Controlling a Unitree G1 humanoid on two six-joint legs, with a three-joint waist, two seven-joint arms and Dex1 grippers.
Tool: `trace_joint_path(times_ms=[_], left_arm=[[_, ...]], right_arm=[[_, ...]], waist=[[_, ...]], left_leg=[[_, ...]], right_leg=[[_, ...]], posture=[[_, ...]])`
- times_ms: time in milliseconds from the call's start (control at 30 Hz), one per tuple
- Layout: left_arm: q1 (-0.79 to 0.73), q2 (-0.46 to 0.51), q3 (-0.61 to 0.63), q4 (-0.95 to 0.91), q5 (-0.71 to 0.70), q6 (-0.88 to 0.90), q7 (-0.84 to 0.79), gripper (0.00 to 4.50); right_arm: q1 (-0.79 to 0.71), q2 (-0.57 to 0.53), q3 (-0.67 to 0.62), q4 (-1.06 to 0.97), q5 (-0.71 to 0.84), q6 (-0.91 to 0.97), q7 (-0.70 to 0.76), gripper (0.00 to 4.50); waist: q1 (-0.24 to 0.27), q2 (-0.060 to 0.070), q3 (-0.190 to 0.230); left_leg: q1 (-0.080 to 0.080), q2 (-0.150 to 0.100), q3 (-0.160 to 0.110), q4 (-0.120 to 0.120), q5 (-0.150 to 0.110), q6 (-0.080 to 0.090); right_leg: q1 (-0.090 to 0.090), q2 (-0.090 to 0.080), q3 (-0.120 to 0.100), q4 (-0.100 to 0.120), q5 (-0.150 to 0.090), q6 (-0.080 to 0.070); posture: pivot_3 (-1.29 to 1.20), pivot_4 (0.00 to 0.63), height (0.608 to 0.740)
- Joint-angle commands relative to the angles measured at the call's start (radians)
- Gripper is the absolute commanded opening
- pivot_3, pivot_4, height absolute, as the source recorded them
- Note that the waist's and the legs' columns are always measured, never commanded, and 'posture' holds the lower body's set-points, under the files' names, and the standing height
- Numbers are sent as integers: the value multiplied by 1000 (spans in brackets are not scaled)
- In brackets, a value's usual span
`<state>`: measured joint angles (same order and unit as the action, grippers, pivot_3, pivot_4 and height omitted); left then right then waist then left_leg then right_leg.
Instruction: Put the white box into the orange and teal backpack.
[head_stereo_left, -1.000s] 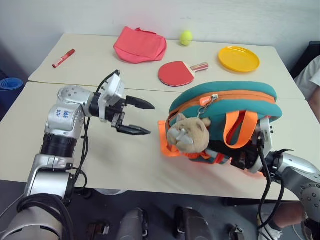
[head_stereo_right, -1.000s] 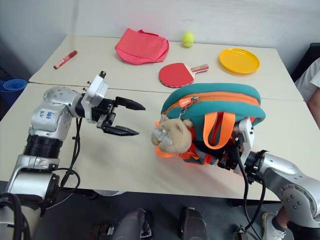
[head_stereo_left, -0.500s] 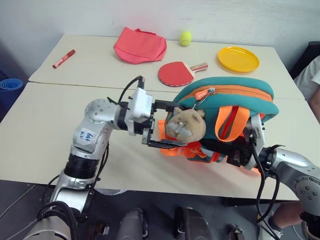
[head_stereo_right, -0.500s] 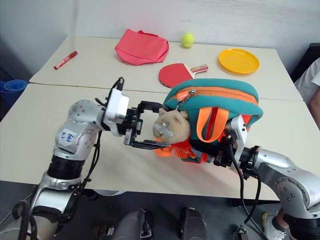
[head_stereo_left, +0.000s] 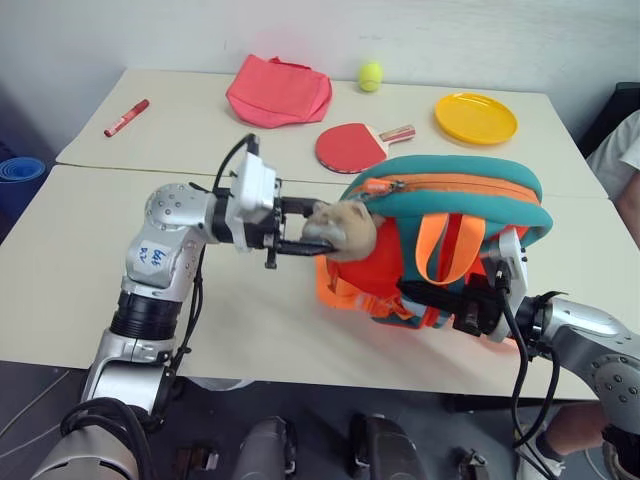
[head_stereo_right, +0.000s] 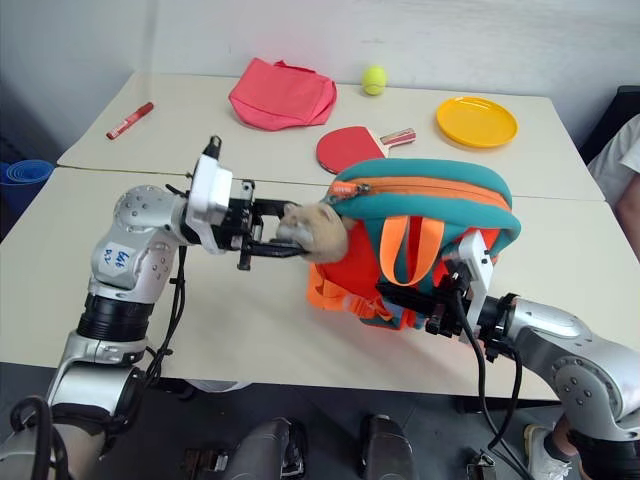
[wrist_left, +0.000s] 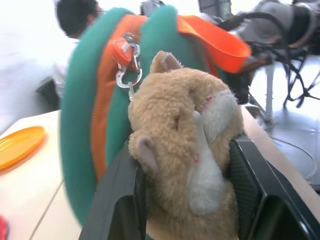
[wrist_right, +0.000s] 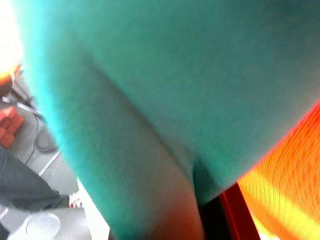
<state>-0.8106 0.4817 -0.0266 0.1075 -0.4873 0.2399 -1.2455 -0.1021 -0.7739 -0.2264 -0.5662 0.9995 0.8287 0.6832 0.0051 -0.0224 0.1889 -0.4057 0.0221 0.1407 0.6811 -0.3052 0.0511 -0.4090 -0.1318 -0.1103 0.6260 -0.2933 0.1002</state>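
The orange and teal backpack (head_stereo_left: 450, 200) stands tilted on the near table, zip edge up and orange front panel toward my left arm. Its tan plush animal (head_stereo_left: 345, 228) is pinched between the fingers (wrist_left: 250, 185) of my left gripper (head_stereo_left: 312, 232), which points level toward the bag. In the left wrist view the plush animal (wrist_left: 185, 160) sits squeezed between both pads. My right gripper (head_stereo_left: 465, 305) is at the backpack's lower near side among the orange straps, shut on the fabric. Teal cloth (wrist_right: 165, 90) lies close against it in the right wrist view. The white box is out of view.
On the far table lie a pink-red fabric bag (head_stereo_left: 280, 92), a tennis ball (head_stereo_left: 371, 74), a red paddle (head_stereo_left: 352, 147), a yellow plate (head_stereo_left: 476, 118) and a red marker (head_stereo_left: 127, 117). A person (head_stereo_left: 622, 150) sits at the right edge.
My left gripper reached right to the plush animal, closed on it and lifted it slightly. The backpack tipped more upright, showing its orange front. The right gripper stayed on the bag.
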Motion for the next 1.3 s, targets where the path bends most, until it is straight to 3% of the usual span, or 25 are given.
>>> trace_joint_path(times_ms=[33,100,167,233,400,500,633,800,833,967,1100,1200,1300], left_arm=[[-15,63,89,65,-68,111,7,1624],[-13,105,87,103,-75,173,-20,1624],[-52,125,138,228,-150,347,-4,1624],[-54,143,114,346,-125,404,-24,1624],[4,96,26,431,-24,293,-76,1624],[48,34,-11,464,49,108,-91,1624],[76,-74,-30,513,149,-115,12,1624],[122,-63,-12,467,169,-143,26,1624],[135,-43,-3,437,160,-127,20,1966],[208,59,87,256,100,-67,51,3194],[368,218,156,91,63,42,22,4439],[496,282,194,28,89,-40,16,4500],[623,290,262,-13,83,-114,42,4500]], right_arm=[[36,14,-76,-46,41,-14,-34,0],[52,22,-95,-56,47,-21,-51,0],[68,32,-107,-65,50,-29,-64,0],[82,47,-115,-73,54,-41,-77,0],[115,73,-118,-90,51,-69,-105,0],[125,90,-118,-94,50,-87,-111,0],[154,116,-118,-92,20,-144,-84,0],[198,154,-63,-100,-38,-181,-83,0],[208,160,-46,-101,-82,-212,-78,661],[286,132,-13,-131,-297,-383,-12,1924],[415,111,-139,-202,-335,-484,55,3323],[526,80,-220,-126,-440,-586,140,4341],[571,59,-261,78,-653,-856,184,4467]], waist=[[0,0,0],[0,0,0],[-2,0,0],[-3,0,0],[-3,0,0],[-3,0,0],[6,0,0],[9,0,0],[9,0,0],[-5,0,0],[-11,1,-1],[-6,1,-1],[6,0,-1]], left_leg=[[0,0,0,0,0,0],[0,0,0,0,0,0],[0,0,0,0,0,0],[0,0,0,0,0,0],[0,-2,1,-1,0,0],[0,-2,1,0,0,1],[0,-2,1,0,0,1],[0,-2,1,0,-1,1],[0,-2,1,0,-1,1],[0,-1,2,-1,-1,0],[1,2,2,-2,-2,-1],[2,2,3,-2,-2,-2],[3,1,3,-1,-6,0]], right_leg=[[0,0,0,0,0,0],[0,0,0,1,0,0],[0,2,-1,1,0,0],[0,3,-3,1,0,0],[-1,2,-6,1,0,0],[-1,1,-6,1,0,1],[-1,-1,-3,-1,0,1],[-1,-2,0,-1,1,1],[-1,-2,0,-1,1,1],[-1,-2,1,0,1,1],[-2,0,2,0,1,1],[-1,0,2,-1,0,1],[1,-1,2,-6,1,1]], posture=[[0,150,740],[0,150,740],[0,150,740],[0,150,740],[0,150,740],[0,150,740],[0,150,740],[0,150,740],[0,150,740],[0,150,740],[0,150,740],[0,150,740],[0,150,740]])
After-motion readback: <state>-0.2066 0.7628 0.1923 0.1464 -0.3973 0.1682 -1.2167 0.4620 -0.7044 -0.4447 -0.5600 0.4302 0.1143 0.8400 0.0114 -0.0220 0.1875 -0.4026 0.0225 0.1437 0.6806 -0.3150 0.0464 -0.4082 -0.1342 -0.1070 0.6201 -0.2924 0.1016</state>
